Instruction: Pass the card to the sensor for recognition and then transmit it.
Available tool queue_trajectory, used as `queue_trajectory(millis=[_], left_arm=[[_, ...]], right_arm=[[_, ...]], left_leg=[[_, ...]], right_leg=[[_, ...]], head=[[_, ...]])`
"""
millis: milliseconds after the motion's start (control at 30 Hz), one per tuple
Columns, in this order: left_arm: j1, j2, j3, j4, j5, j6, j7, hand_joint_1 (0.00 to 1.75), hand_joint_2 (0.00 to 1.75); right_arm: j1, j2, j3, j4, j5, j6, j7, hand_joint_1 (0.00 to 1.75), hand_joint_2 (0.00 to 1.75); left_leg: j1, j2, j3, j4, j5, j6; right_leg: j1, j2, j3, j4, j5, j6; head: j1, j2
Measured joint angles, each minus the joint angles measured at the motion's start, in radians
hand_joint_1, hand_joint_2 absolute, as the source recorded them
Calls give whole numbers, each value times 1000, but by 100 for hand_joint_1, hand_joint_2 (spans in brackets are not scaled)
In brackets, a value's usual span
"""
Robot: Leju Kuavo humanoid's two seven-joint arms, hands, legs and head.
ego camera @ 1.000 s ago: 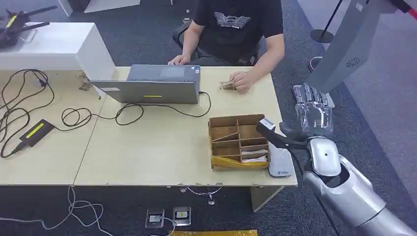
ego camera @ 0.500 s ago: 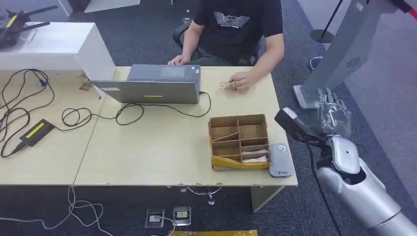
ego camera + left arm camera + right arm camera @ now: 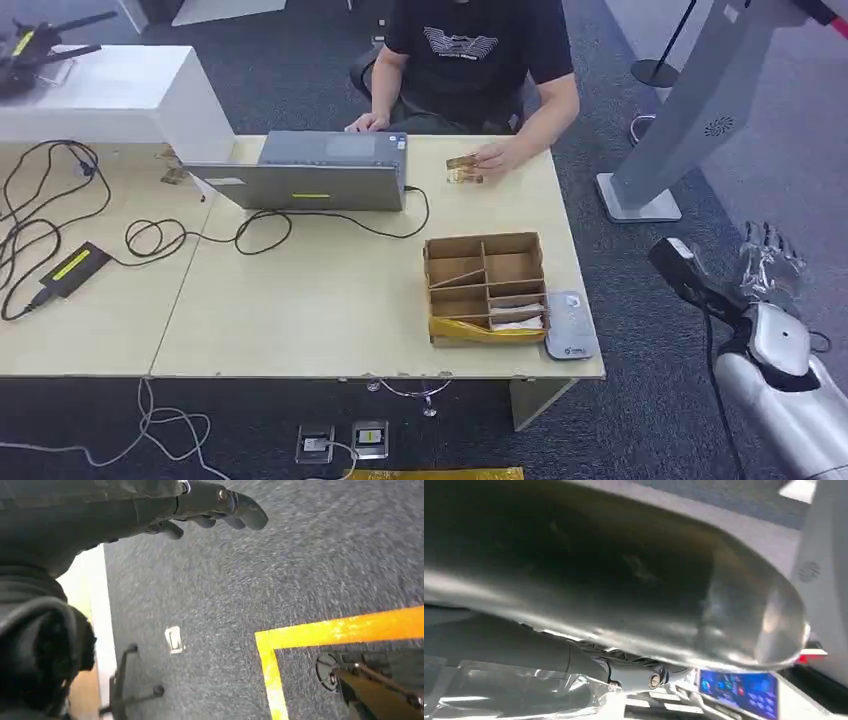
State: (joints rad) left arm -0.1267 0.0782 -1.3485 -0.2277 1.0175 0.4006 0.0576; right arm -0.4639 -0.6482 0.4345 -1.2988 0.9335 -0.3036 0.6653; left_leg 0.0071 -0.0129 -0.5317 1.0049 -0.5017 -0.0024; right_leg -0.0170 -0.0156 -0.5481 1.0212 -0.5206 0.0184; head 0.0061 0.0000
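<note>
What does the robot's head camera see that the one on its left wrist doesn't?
The head view alone takes in the desk with the laptop, the divided cardboard box, the white sensor pad beside it, a seated person and the robot's right hand. The left wrist view alone has the left hand hanging above a yellow floor line. Both share the grey carpet.

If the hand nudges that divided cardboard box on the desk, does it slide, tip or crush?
The cardboard box would probably slide rather than tip: it sits low and wide on the smooth table. It looks light, with mostly empty compartments, so a small push may send it far. Its thin walls and dividers would likely buckle if squeezed, so push low on a wall.
</note>
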Motion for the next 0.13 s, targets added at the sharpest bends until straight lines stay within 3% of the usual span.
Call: queue_trajectory(millis=[33, 133], left_arm=[[4, -6, 36, 0, 62, 30, 29, 0, 0], [10, -10, 58, 0, 85, 41, 42, 0, 0]], right_arm=[[43, -15, -46, 104, -86, -84, -50, 0, 0], [92, -15, -95, 183, -191, -194, -140, 0, 0]], left_leg=[[0, -1, 0, 0, 0, 0], [0, -1, 0, 0, 0, 0]], right_leg=[[0, -1, 0, 0, 0, 0], [0, -2, -1, 0, 0, 0]], head=[[0, 0], [-1, 0]])
